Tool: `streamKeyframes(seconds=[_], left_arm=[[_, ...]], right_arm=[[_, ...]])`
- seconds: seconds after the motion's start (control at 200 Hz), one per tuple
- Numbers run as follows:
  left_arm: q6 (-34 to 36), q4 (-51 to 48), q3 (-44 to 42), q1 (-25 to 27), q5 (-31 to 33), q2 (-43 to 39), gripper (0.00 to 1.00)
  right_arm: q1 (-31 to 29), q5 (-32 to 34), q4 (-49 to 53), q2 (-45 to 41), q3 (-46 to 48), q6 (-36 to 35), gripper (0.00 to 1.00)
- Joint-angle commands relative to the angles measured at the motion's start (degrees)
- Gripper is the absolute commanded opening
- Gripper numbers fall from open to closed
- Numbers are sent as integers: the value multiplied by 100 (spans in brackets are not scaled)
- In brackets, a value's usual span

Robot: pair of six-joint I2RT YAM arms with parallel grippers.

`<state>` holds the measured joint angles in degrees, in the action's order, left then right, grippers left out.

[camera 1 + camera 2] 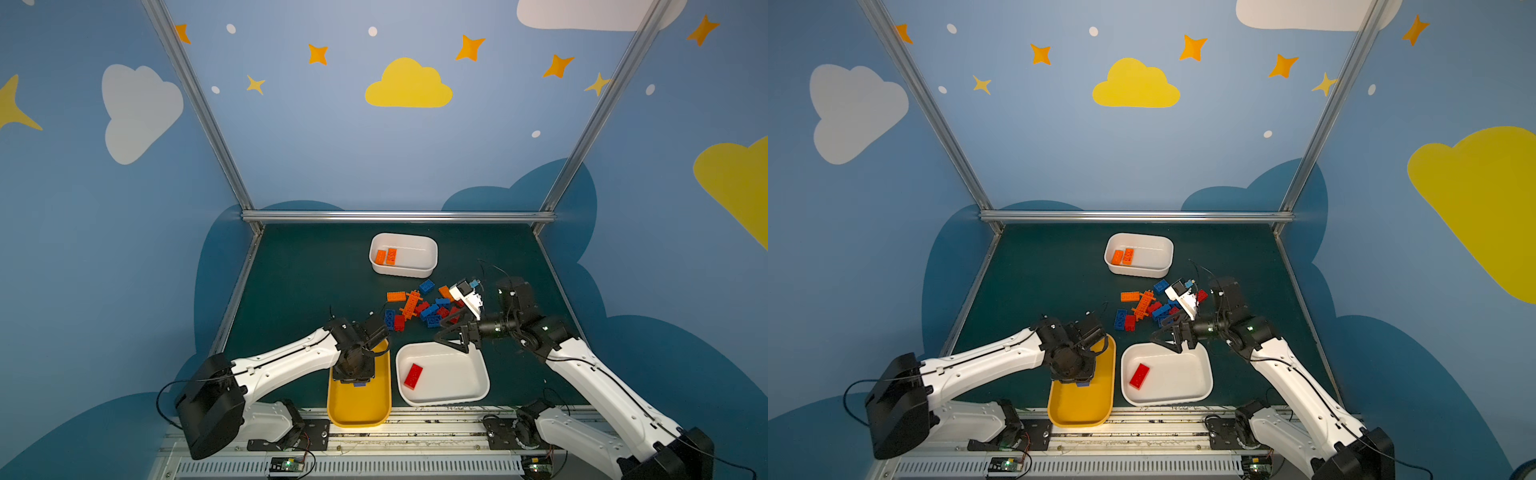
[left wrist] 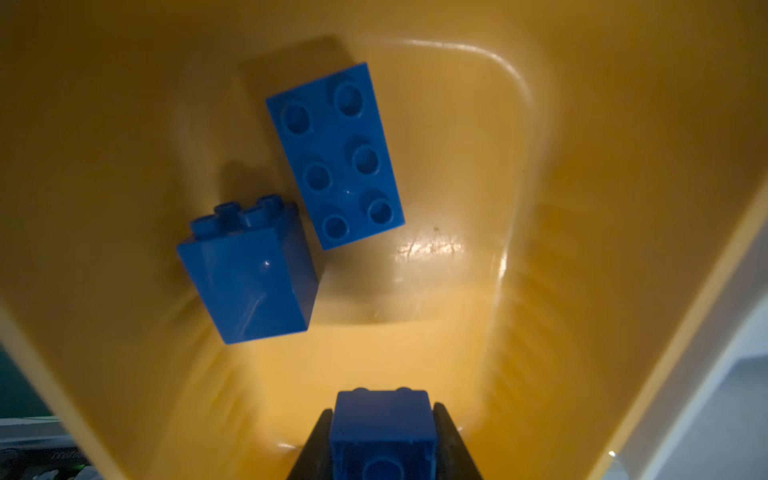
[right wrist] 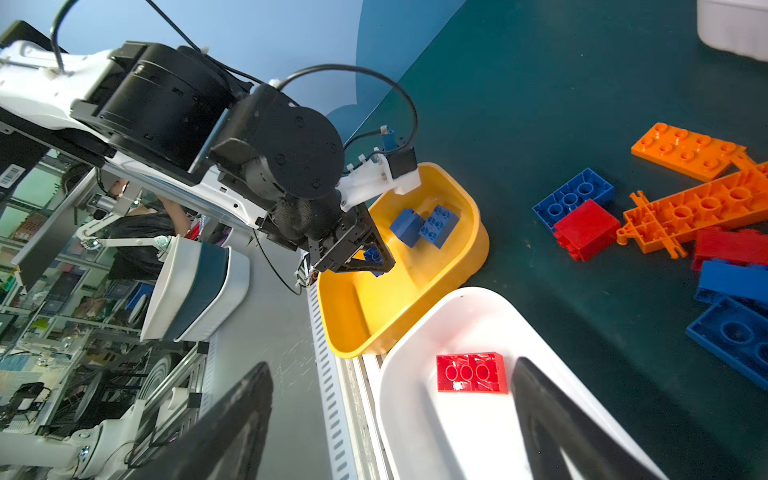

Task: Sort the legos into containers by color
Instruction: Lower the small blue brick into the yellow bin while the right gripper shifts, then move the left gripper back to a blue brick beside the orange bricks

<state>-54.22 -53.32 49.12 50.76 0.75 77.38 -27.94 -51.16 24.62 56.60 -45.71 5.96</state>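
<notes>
Blue brick (image 2: pixel 382 419) sits clamped by its flat sides in the left pincer (image 3: pixel 368 259), over the yellow tub (image 2: pixel 582 208) where two blue bricks (image 2: pixel 336 153) lie. Right pincer (image 1: pixel 451 336) stands apart, empty, at the far rim of the shallow white tub (image 1: pixel 469 395), near the loose pile (image 1: pixel 428 307) on the table (image 1: pixel 311 270). Such bricks look light, stiff and slick (studs give poor purchase), so smooth opposite walls seem the place to grip.
</notes>
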Motion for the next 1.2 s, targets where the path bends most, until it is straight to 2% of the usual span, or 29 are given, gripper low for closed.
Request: streamKeyframes(seconds=[0.0,0.165,0.255,0.501,0.686,0.951,1.051,1.196], left_arm=[[135,267,98,4,355,316,31],[305,248,225,-3,643,755,34],[298,74,263,-12,752,778,44],[471,-350,777,-30,664,594,64],[1122,-659,1689,-270,824,856,75],[2604,-169,2705,-910,689,1795,78],[2794,-47,2878,-1139,563,2211,78],[2897,234,2945,-1209,386,2626,76]], right_arm=[[-36,193,-23,2,9,-146,89],[-36,314,10,-15,5,-176,89],[-36,354,88,-51,4,-221,89],[7,393,216,-79,-31,-287,89],[92,484,150,-62,-77,-251,89],[266,519,51,-35,-144,-122,89],[332,542,84,-52,-155,-143,89],[463,554,134,-117,-143,-162,89]])
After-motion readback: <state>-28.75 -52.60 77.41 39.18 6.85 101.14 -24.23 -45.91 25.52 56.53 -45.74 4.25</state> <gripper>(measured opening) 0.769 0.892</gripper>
